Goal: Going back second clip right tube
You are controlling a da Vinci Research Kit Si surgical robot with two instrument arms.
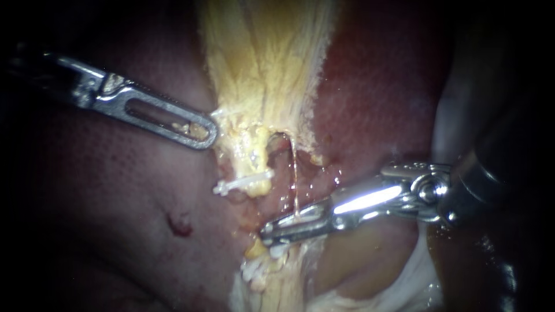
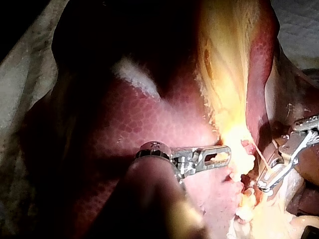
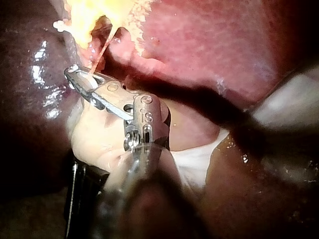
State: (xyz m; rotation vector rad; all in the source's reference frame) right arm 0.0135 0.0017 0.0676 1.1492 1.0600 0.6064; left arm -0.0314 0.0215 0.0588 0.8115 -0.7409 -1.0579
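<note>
A band of yellow fatty tissue (image 1: 266,69) runs down over the red liver (image 1: 115,190). My left instrument (image 1: 202,134) comes in from the left, its slotted jaws shut on the yellow tissue's edge; in the left wrist view (image 2: 222,157) yellow tissue shows through the slot. A thin pale tube (image 1: 295,173) hangs on the right and runs down into my right instrument (image 1: 277,230), whose jaws stand slightly open around it. A white clip (image 1: 243,185) sits across the yellow stump to the left. More white clips (image 1: 259,267) lie just below the right jaws.
A small dark red spot (image 1: 180,224) marks the liver at lower left. Pale glistening tissue (image 1: 370,260) lies under the right instrument's shaft. White cloth (image 2: 15,99) borders the organ in the left wrist view.
</note>
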